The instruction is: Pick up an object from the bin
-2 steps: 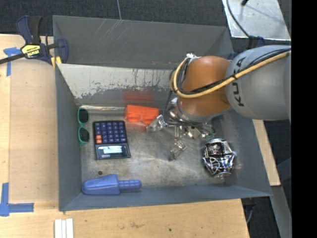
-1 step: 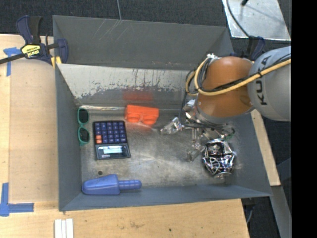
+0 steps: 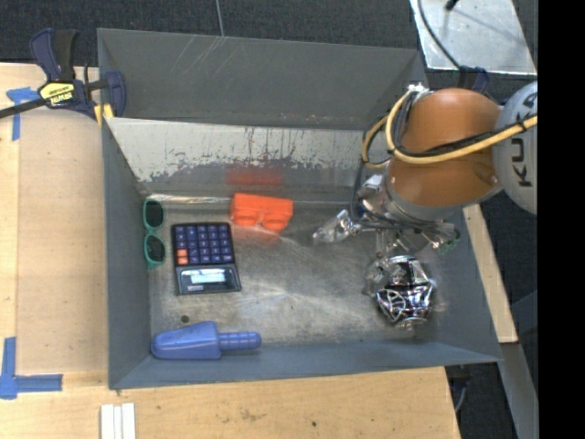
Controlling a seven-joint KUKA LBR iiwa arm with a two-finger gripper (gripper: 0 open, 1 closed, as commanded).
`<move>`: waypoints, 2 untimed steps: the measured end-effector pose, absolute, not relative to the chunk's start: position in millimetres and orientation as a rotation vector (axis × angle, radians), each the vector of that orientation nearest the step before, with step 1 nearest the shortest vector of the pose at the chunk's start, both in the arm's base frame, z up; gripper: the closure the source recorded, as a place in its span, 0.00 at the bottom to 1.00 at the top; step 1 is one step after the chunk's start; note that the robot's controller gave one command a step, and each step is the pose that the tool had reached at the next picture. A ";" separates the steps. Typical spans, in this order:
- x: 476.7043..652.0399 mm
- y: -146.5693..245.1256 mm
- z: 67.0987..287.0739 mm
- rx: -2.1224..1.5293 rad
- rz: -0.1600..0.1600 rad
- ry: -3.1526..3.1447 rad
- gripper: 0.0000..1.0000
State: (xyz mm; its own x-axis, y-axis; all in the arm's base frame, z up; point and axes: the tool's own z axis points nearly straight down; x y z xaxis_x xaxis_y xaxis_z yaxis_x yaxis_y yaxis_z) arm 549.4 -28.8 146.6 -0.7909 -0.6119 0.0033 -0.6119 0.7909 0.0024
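My gripper (image 3: 399,238) hangs under the arm's orange cover at the right side of the bin. Directly below it, near the front right corner, lies a crumpled shiny black-and-silver bundle (image 3: 402,298); the gripper's lower end reaches down to the bundle's top. An orange block (image 3: 261,212) lies left of the gripper near the back wall.
A dark blue calculator (image 3: 206,256) lies left of centre, with green sunglasses (image 3: 153,234) beside it against the left wall. A blue tool handle (image 3: 203,341) rests along the front wall. The arm enters from the right over the bin's rim.
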 end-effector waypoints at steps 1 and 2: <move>547.2 -74.2 156.2 1.127 0.003 -2.941 0.00; 508.7 -96.2 131.2 1.336 0.005 -2.846 0.00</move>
State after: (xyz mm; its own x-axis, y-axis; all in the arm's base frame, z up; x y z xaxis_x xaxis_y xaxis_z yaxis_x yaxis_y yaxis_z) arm 508.7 -96.2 131.2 -0.6390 -0.7692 -0.0007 -0.7692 0.6390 -0.0035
